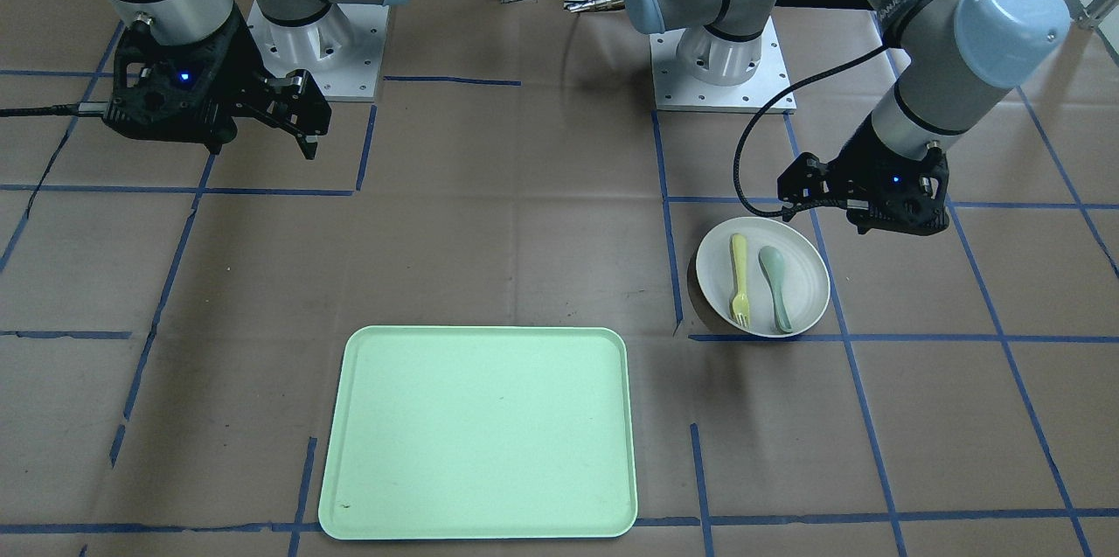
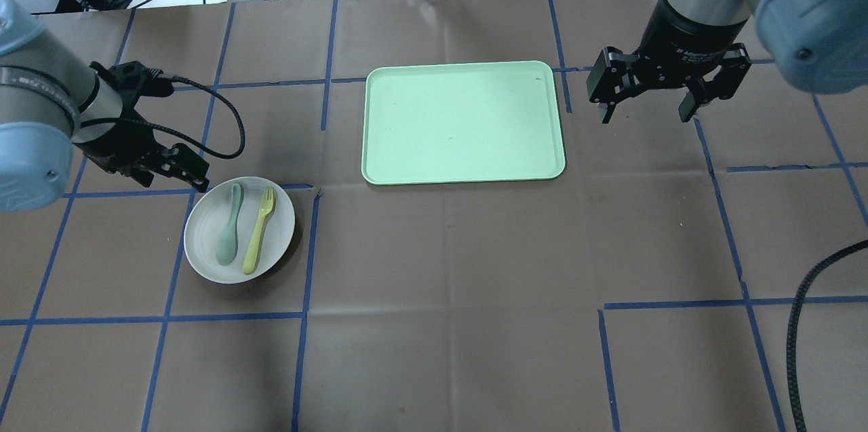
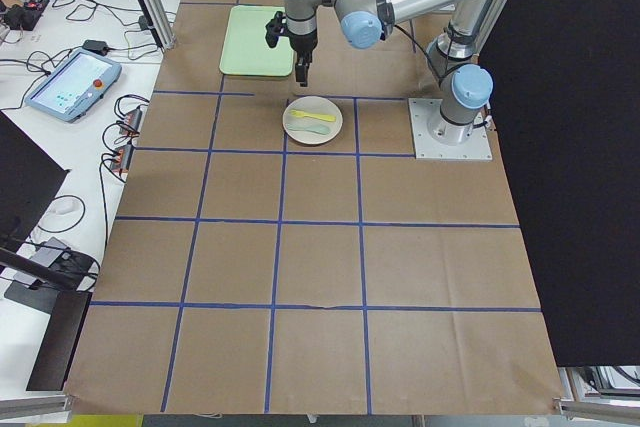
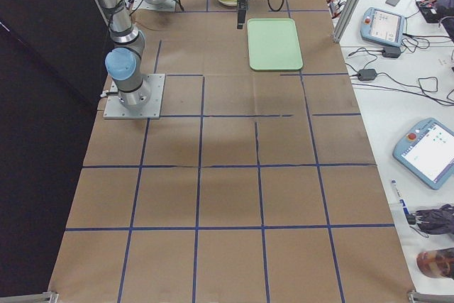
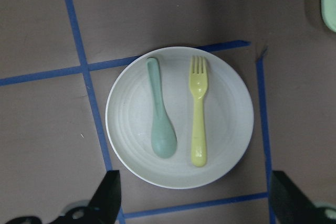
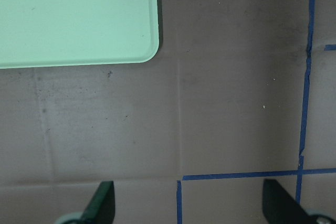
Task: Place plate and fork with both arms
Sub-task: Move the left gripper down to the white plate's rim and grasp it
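The off-white plate (image 2: 279,222) lies on the table's left side, as the overhead view shows it. On it lie the pale-yellow fork (image 2: 260,228) and a grey-green spoon (image 2: 229,225), side by side. My left gripper (image 2: 171,180) hovers open and empty high above the plate's far-left rim. In the left wrist view its fingers (image 5: 107,195) stand wide apart at the plate's (image 5: 231,114) near edge, with the fork (image 5: 198,114) between them. My right gripper (image 2: 644,116) hangs open and empty above bare table, right of the tray.
The mint-green tray (image 2: 464,121) lies empty at the table's far middle; its corner shows in the right wrist view (image 6: 79,14). Blue tape lines cross the brown table. A black cable loops off the left wrist (image 2: 224,120).
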You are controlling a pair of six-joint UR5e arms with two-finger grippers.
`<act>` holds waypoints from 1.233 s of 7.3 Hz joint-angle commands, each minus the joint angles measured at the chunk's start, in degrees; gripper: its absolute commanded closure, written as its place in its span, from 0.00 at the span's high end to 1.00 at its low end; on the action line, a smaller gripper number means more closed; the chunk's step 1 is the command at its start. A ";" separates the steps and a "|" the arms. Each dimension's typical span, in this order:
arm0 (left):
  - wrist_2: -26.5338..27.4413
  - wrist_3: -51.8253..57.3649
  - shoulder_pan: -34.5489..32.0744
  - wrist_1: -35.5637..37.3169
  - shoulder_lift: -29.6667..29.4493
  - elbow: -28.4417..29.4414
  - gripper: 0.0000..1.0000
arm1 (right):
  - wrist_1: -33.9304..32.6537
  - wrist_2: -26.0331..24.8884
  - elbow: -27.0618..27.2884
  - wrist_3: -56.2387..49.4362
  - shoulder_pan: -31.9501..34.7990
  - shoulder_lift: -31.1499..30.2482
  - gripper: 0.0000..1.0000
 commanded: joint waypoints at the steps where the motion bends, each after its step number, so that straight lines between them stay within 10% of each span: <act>1: -0.21 2.21 5.63 1.79 -5.39 -1.92 1.00 | -0.02 0.00 0.00 0.00 -0.03 0.00 1.00; 9: -6.28 3.88 9.78 7.76 -16.06 -2.71 0.93 | 0.07 0.00 0.00 0.00 0.06 -0.09 1.00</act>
